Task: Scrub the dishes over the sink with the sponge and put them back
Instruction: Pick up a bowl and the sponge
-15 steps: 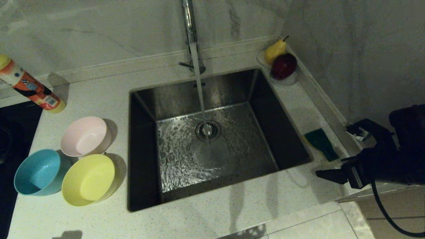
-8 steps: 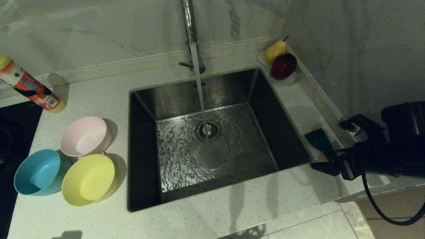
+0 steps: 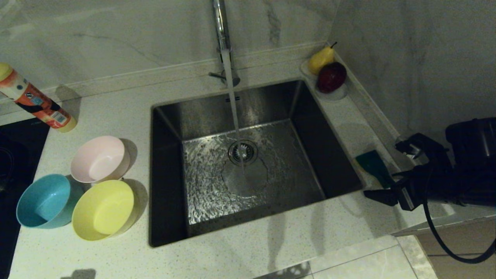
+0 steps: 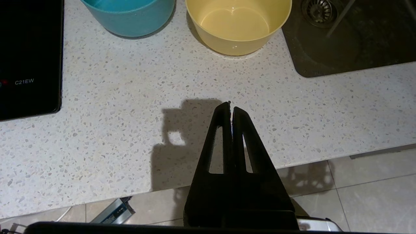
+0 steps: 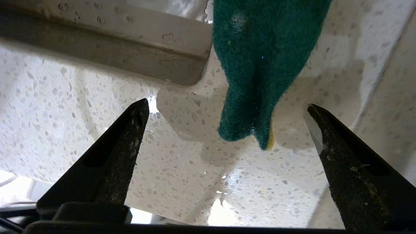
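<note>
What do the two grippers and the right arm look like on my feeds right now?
The left gripper has two matte black, tapered triangular fingers with slot-shaped cutouts along them. The right gripper has the same black pointed fingers, their inner faces scuffed and speckled with pale grime. In the head view the right arm is a bulky black housing with a black cable looping beneath it.

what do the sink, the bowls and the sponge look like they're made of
Sink: brushed stainless steel, grey sheen.
Pink bowl, blue bowl, yellow bowl: likely plastic, smooth, matte, uniformly coloured.
Sponge: fuzzy green scouring fibre, yellow foam at one corner.
</note>
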{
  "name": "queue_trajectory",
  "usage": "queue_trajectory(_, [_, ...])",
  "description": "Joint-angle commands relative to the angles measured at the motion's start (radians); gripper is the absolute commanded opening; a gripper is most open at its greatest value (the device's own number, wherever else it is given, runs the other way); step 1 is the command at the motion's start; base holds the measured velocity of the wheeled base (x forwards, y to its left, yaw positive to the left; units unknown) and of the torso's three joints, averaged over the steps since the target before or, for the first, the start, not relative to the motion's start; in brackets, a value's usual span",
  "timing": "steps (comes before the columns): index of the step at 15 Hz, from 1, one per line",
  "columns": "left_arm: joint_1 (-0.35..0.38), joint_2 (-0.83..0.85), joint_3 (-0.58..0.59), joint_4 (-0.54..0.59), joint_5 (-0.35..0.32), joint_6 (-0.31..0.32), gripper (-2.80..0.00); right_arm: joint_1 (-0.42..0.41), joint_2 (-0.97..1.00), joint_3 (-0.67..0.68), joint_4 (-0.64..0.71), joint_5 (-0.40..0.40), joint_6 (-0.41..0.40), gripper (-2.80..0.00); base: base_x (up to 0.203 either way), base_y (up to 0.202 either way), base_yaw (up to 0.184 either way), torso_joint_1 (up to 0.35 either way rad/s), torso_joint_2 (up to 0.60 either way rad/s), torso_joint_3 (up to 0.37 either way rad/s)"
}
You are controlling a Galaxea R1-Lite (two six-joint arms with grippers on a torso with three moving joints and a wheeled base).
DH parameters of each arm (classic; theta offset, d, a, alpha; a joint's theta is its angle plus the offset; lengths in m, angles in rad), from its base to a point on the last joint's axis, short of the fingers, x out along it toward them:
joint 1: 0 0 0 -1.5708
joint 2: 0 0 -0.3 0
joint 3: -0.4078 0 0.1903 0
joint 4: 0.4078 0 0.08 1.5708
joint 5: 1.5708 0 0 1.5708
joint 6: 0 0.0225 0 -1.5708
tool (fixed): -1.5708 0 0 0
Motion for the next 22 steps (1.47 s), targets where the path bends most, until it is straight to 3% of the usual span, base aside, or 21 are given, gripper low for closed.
queue_trajectory(1, [0.000, 0.000, 0.000, 0.001, 0.001, -0.001, -2.80, 0.000, -0.010, 0.002, -0.002, 0.000, -0.028, 0.00, 0.000, 0.000, 0.000, 0.000, 0.00, 0.000])
queue_trajectory(11, [0.000, 0.000, 0.000, 0.000, 0.001, -0.001, -2.80, -0.002, -0.010, 0.007, -0.003, -0.029, -0.104, 0.00, 0.000, 0.000, 0.000, 0.000, 0.00, 0.000])
queue_trajectory(22, [0.000, 0.000, 0.000, 0.001, 0.001, -0.001, -2.80, 0.000, 0.018, 0.007, -0.003, -0.029, -0.101, 0.00, 0.000, 0.000, 0.000, 0.000, 0.00, 0.000])
